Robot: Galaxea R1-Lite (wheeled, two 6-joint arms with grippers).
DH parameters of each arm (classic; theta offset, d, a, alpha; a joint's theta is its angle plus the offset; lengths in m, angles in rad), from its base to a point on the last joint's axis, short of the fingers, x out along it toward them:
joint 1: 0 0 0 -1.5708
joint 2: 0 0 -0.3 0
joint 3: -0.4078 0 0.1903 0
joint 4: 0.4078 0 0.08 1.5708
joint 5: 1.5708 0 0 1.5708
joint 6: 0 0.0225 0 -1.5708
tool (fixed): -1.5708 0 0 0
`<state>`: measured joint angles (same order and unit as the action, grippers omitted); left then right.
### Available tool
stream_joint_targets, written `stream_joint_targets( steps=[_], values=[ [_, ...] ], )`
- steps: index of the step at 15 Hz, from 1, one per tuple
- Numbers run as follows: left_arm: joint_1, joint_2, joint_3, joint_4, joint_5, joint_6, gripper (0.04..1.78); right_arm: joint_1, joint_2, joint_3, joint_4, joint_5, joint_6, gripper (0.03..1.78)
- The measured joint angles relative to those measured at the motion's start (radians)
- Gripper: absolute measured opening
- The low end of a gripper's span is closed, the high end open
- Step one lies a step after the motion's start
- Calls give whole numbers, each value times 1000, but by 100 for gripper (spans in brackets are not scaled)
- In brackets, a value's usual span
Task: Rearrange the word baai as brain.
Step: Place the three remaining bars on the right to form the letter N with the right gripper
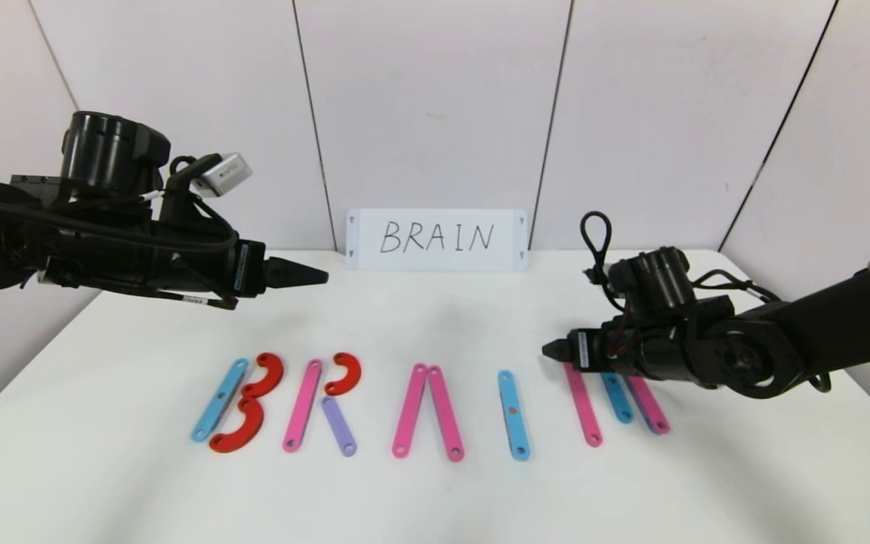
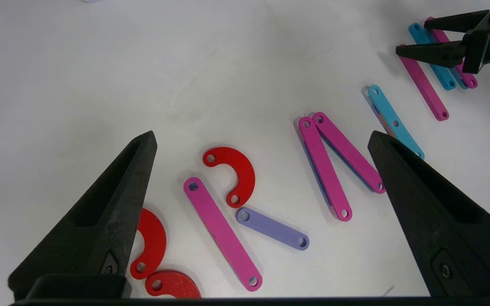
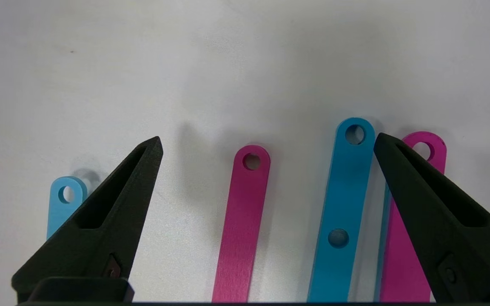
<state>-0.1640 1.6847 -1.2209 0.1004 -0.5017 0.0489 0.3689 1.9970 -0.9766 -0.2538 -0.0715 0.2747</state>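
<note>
Spread black fingers of the right gripper [image 3: 266, 144] hover above the N's pink bar [image 3: 241, 229]; descend squarely, close gently. Left gripper [image 1: 306, 273], also spread, waits beyond the B [image 1: 242, 403].

Ahead of me a white card [image 1: 436, 239] with "BRAIN" handwritten in black stands upright at the far edge of the white table [image 1: 103, 483], leaning against the pale panelled wall [image 1: 435, 98] that closes off my view behind it.
</note>
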Motion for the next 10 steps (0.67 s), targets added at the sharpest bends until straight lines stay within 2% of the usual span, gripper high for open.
stream_joint_targets(
  steps=[10],
  values=[
    [0, 0, 0, 0, 0, 0, 174, -3, 9, 3, -1, 0, 4, 174]
  ],
)
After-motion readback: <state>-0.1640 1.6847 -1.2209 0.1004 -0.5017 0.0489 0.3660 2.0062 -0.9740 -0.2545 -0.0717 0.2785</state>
